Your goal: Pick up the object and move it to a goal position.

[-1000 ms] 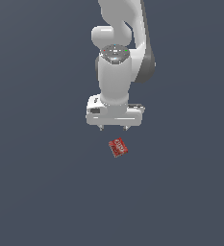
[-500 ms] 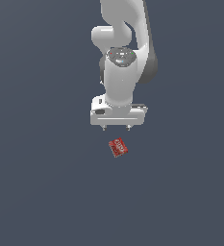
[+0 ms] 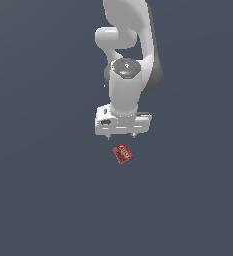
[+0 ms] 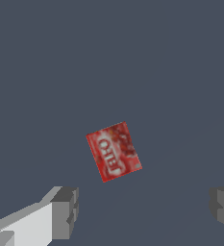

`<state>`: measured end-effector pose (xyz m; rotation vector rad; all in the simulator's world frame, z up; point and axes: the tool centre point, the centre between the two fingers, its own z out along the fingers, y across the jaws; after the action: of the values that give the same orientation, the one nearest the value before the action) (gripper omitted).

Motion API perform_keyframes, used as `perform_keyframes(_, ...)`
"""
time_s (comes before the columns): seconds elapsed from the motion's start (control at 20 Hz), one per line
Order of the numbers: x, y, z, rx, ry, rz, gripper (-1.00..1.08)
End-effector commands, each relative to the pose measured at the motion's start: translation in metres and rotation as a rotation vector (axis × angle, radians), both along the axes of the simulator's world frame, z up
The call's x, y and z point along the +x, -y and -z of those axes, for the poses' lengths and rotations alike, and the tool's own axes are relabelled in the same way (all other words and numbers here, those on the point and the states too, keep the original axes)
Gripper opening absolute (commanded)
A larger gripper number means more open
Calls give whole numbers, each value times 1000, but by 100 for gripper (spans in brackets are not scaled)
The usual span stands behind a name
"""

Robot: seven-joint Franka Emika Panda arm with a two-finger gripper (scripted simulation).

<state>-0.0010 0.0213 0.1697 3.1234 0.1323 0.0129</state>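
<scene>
I am looking at a plain dark grey-blue floor (image 3: 43, 200) that is filling everything around me; no edges or corners of it are showing, and I cannot tell walls from floor. My white arm (image 3: 130, 65) is reaching down from above, with my wrist pointing straight down. My gripper (image 3: 121, 135) is hanging over the floor with its fingers (image 4: 65, 211) spread wide apart, holding nothing. The red box (image 3: 123, 153) is lying flat on the floor, turned a bit crooked, with its white letters facing up. It is sitting just past my fingertips, not touching them.
</scene>
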Motion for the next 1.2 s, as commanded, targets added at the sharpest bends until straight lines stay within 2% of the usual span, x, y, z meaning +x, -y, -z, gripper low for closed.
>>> perform_keyframes(0.0,0,-1,12,0,-2,-38,100)
perform_keyframes(0.6,-1,-10,86,9,-10,-283,100)
perform_keyframes(1.15,-4,-13,104,13,-12,-340,100)
